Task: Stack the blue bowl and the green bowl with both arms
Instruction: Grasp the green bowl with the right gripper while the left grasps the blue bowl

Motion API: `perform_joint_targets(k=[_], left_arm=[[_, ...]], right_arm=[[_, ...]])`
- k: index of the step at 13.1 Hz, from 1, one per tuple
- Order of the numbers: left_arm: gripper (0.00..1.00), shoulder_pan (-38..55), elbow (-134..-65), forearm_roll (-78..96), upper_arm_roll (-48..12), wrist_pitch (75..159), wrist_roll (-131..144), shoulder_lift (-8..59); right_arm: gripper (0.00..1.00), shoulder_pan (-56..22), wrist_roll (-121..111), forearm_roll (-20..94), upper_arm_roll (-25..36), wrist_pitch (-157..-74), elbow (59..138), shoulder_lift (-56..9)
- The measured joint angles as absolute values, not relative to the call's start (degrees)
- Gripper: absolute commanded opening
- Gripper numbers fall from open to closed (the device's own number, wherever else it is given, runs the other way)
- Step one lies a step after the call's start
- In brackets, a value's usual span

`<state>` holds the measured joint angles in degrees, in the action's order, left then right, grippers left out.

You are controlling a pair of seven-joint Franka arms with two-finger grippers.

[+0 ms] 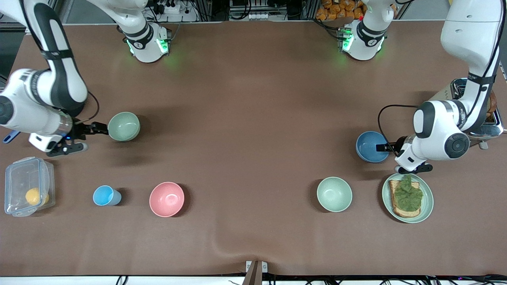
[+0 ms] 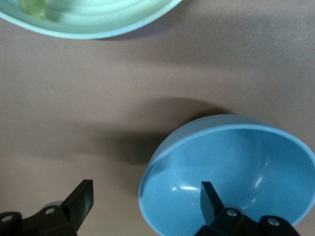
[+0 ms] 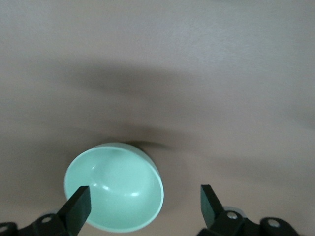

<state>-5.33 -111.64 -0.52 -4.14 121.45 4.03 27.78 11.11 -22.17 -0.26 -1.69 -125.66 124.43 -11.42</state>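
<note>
Left wrist view alone shows one jaw inside the blue bowl (image 2: 231, 172).

A wide stretch of bare brown table (image 1: 245, 118) lies open between the green bowl (image 1: 124, 126) at the right arm's end and the blue bowl (image 1: 371, 147) at the left arm's end. Nearer the front camera a row crowds the way: plastic container (image 1: 27, 186), light-blue cup (image 1: 106, 196), pink bowl (image 1: 166, 199), second green bowl (image 1: 334, 194). The plate with toast (image 1: 408, 197) sits just beside the blue bowl, and the toaster (image 1: 481, 109) stands well clear of it.
</note>
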Motion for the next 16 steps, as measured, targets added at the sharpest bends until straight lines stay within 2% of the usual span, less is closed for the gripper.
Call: perform_joint_targets(k=[1, 3, 5, 6, 7, 8, 10, 12, 16], left_arm=[[0.62, -5.3, -111.6, -0.5, -4.1, 121.6, 4.0, 28.1], [0.47, -5.3, -111.6, -0.5, -4.2, 121.6, 4.0, 28.3], [0.36, -5.1, -111.6, -0.5, -4.2, 121.6, 4.0, 28.3], [0.29, -5.1, -111.6, -0.5, -4.2, 121.7, 4.0, 28.3], [0.19, -5.1, -111.6, -0.5, -4.2, 121.7, 4.0, 28.3], [0.00, -5.1, -111.6, -0.5, -4.2, 121.8, 4.0, 28.3], [0.00, -5.1, -111.5, -0.5, -4.1, 121.8, 4.0, 28.3], [0.00, -5.1, -111.2, -0.5, -4.3, 121.4, 3.4, 27.8], [0.00, -5.3, -109.8, -0.5, -4.3, 122.0, 3.4, 27.4]], right_arm=[[0.88, 11.2, -23.3, -0.3, -1.7, -127.9, 126.2, -11.9], [0.83, 12.1, -25.6, -0.1, -1.7, -130.5, 128.3, -12.8], [0.73, 13.4, -29.0, 1.7, -1.6, -132.4, 129.4, -13.9], [0.72, 14.1, -31.1, 3.2, -1.6, -133.2, 129.8, -14.7], [0.68, 14.6, -33.0, 4.5, -1.6, -133.9, 130.0, -15.3], [0.58, 14.9, -34.2, 5.5, -1.6, -134.5, 130.3, -16.0], [0.34, 15.1, -35.2, 6.3, -1.6, -135.8, 131.0, -16.9], [0.00, 15.1, -35.3, 6.5, -1.7, -137.4, 132.1, -17.1], [0.00, 15.1, -35.3, 6.8, -1.9, -137.7, 132.6, -17.0]])
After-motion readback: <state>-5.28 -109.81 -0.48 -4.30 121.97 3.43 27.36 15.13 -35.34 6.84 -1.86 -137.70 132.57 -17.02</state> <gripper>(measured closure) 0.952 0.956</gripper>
